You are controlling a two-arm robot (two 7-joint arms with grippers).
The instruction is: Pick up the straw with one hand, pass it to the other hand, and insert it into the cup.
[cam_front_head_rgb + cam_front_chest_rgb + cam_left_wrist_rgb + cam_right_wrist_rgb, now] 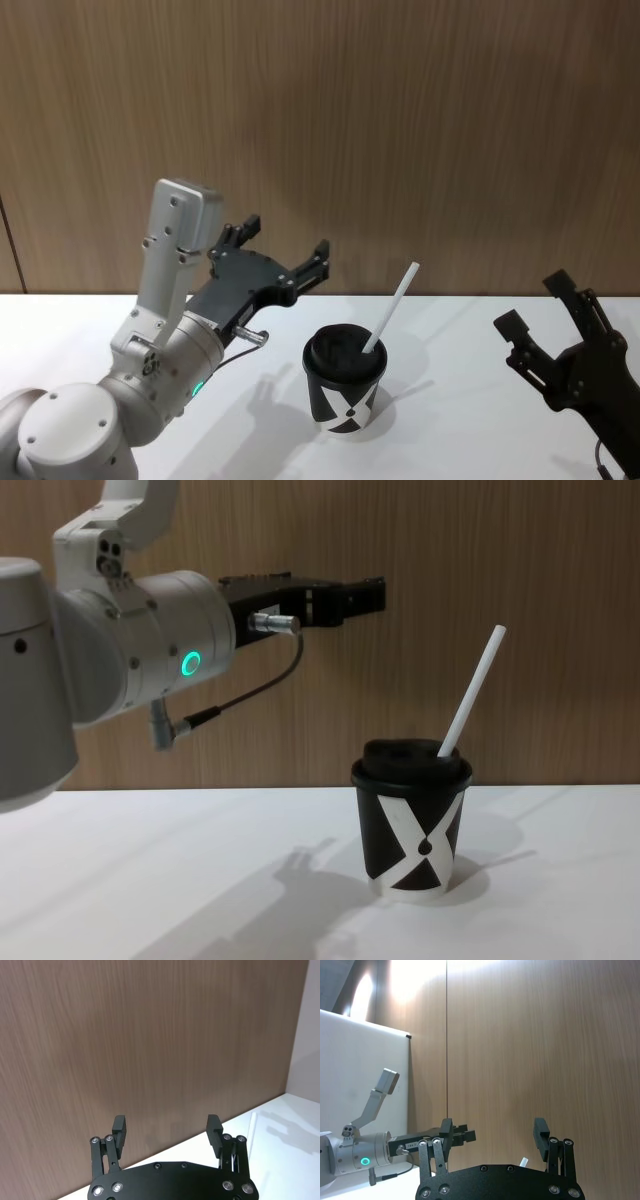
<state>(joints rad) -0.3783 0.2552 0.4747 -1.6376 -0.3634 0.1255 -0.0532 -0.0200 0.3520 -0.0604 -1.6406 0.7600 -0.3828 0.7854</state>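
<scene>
Left gripper [280, 248]: centre-left of the head view, raised above the table, on the silver arm with the green light ring. Its fingers are spread wide and carry nothing. In the chest view it sits in the upper middle [350, 595], up and to the left of the cup and well apart from it.

Cup [346, 378]: lower centre of the head view, upright on the white table [80, 320], domed lid on.

Straw [392, 308]: seated through the lid, leaning up and to the right, its upper part standing clear above the cup. Judged from this, insertion appears complete.

Right gripper [550, 325]: lower right of the head view, fingers apart and empty, well to the right of the cup.

Handling, as a judgement: the straw looks very light and thin-walled. It would crush or kink under a hard pinch and could slip between flat pads. The best hold would be on the exposed shaft above the lid, with light pressure. The paper cup is likely light and easily tipped by a sideways pull on the straw.

Not determinable: how deep the straw goes, whether the cup holds liquid, and the lid opening itself, which is lost against the black dome. In the right wrist view a small white tip low between the fingers may be the straw end; I cannot confirm it. The right arm is cut off at the head view's lower right edge.
</scene>
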